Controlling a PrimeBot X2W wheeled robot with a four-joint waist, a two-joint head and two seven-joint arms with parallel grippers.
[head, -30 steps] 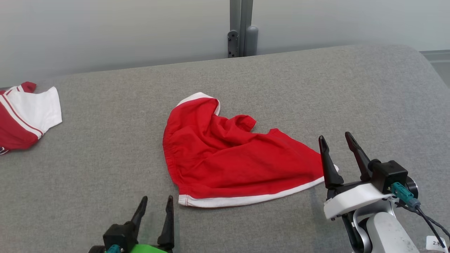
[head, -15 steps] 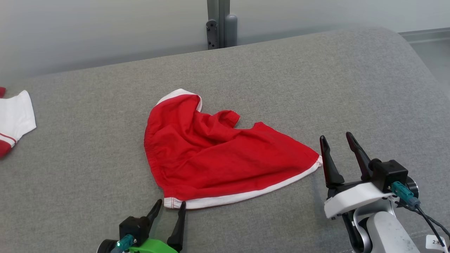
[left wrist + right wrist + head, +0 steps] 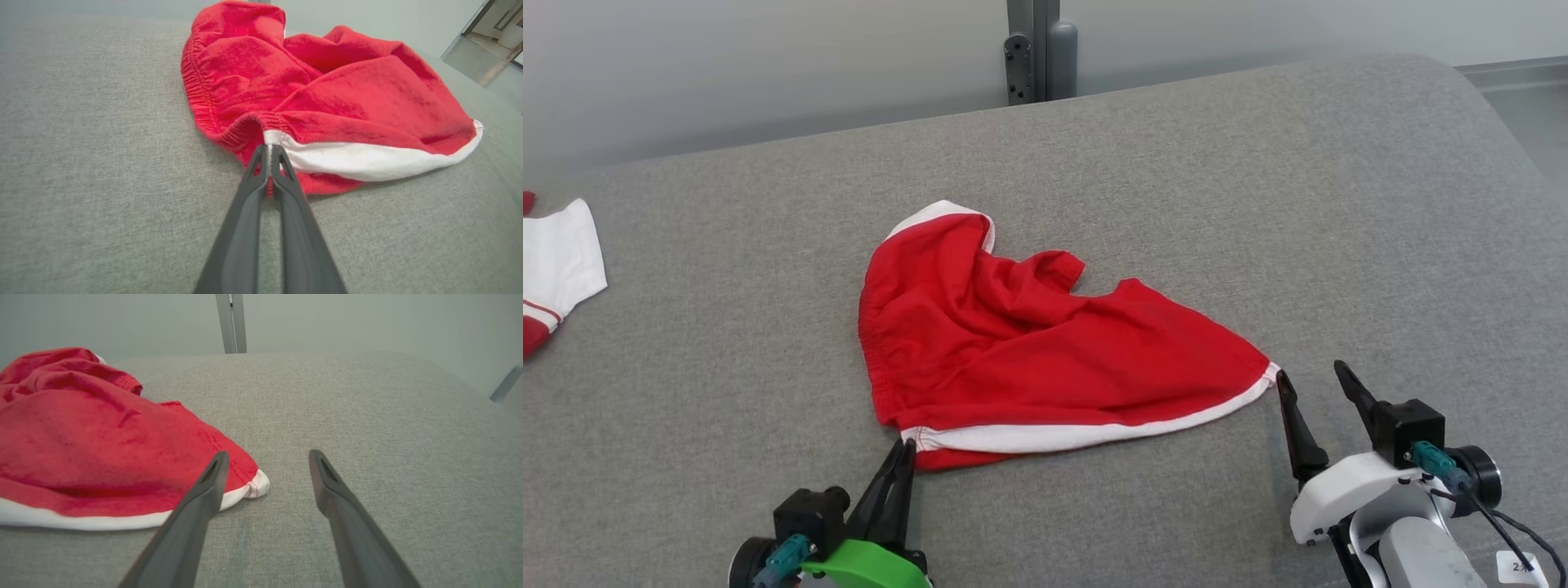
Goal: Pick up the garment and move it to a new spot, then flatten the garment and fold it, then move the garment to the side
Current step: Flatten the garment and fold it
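Left fingers (image 3: 892,486) clenched on the lower-left hem corner of the garment (image 3: 1045,343).
Right fingers (image 3: 1295,426) spread, empty, just beside its lower-right white-trimmed corner.

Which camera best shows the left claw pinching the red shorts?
The left wrist view: close up, the left gripper is shut on a corner of the red shorts. The head view shows that small; the right wrist view shows their other corner.
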